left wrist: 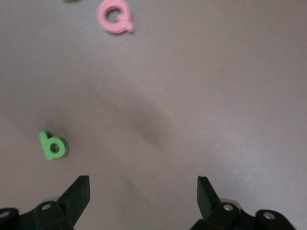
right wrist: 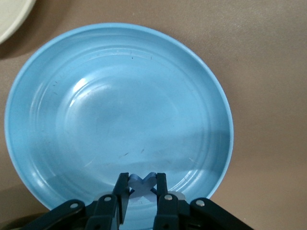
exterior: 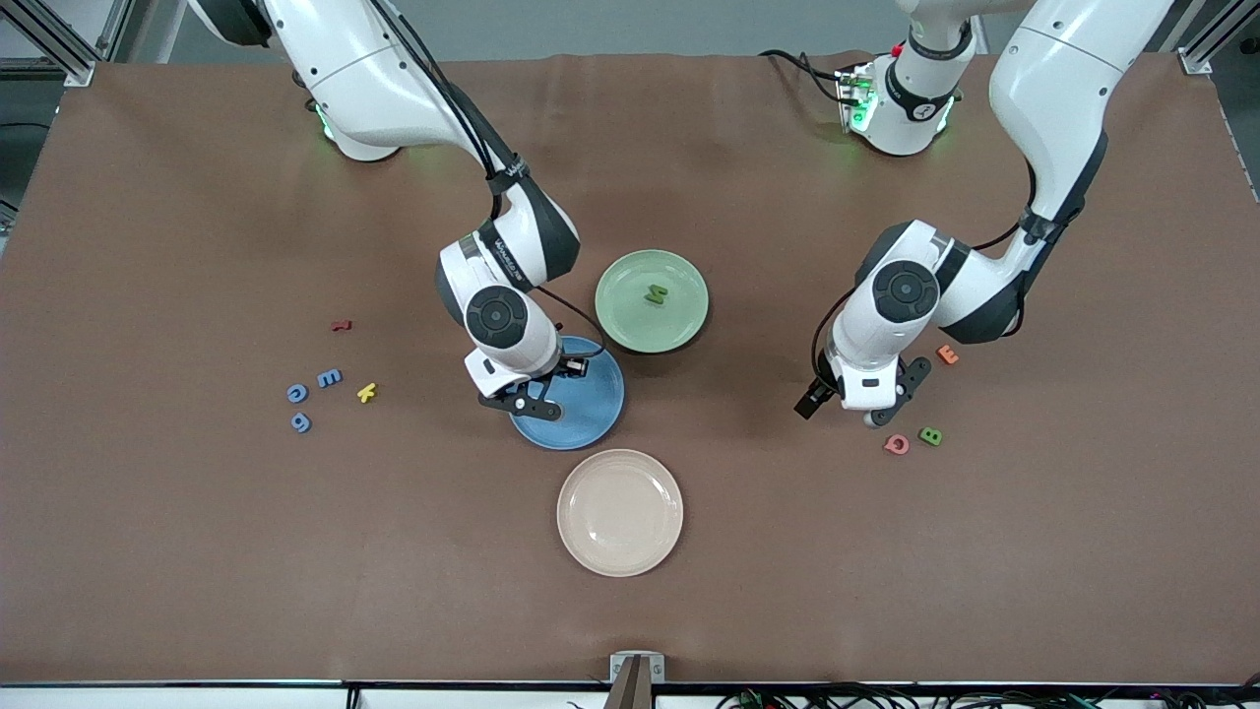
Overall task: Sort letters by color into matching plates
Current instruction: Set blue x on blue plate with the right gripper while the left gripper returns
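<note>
The right gripper (right wrist: 141, 199) hangs over the blue plate (right wrist: 57, 96), pinching a blue letter (right wrist: 142, 184) whose lower part is hidden between the fingers. The left gripper (left wrist: 143, 191) hovers spread wide over bare table near the green b (left wrist: 53, 146) and pink Q (left wrist: 115, 17). One green letter (exterior: 656, 293) lies in the green plate (exterior: 620, 315).

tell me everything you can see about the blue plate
The blue plate is round, shallow and glossy, with faint concentric rings and a raised rim. It sits flat on the brown table, nothing lying in it, between the green plate and the cream plate. The right hand hangs over its rim, shut on a small blue letter.
</note>
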`<action>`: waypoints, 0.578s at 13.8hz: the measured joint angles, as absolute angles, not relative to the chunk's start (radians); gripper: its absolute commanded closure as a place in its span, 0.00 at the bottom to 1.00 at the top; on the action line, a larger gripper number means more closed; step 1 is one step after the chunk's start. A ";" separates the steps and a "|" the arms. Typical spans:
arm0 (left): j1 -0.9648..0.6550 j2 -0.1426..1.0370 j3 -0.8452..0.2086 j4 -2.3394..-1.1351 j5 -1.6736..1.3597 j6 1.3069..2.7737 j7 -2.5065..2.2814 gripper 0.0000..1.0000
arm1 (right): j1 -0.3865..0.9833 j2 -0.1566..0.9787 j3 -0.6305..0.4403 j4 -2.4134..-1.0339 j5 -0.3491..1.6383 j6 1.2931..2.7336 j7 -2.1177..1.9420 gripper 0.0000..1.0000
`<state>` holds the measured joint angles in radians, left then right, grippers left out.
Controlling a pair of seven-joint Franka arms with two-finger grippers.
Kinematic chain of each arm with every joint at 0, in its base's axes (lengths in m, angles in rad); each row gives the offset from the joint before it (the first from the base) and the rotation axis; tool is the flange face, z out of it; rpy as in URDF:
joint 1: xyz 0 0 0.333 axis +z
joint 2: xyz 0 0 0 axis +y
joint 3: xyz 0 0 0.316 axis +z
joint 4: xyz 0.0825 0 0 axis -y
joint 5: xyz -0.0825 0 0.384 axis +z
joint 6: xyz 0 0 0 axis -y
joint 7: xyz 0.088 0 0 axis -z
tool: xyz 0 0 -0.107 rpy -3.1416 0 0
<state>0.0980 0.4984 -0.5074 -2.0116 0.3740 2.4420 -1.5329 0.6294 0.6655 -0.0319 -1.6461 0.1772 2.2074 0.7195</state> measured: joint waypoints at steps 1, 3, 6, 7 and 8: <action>0.105 0.498 -0.507 -2.019 0.375 2.441 -1.596 0.01 | 0.633 0.668 -0.031 -1.646 0.177 2.208 0.719 0.82; 0.123 0.496 -0.507 -2.038 0.390 2.441 -1.691 0.01 | 0.641 0.676 -0.031 -1.646 0.177 2.216 0.720 0.77; 0.147 0.475 -0.508 -2.078 0.397 2.441 -1.795 0.01 | 0.648 0.686 -0.031 -1.646 0.178 2.223 0.720 0.30; 0.160 0.464 -0.508 -2.094 0.398 2.441 -1.817 0.01 | 0.649 0.686 -0.032 -1.646 0.178 2.223 0.720 0.17; 0.171 0.452 -0.508 -2.111 0.398 2.441 -1.837 0.01 | 0.649 0.686 -0.032 -1.646 0.178 2.223 0.720 0.13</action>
<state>0.1711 0.4522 -0.5081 -2.1113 0.3978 2.4412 -1.8366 0.6486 0.6863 -0.0325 -1.6461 0.1775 2.2228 0.7199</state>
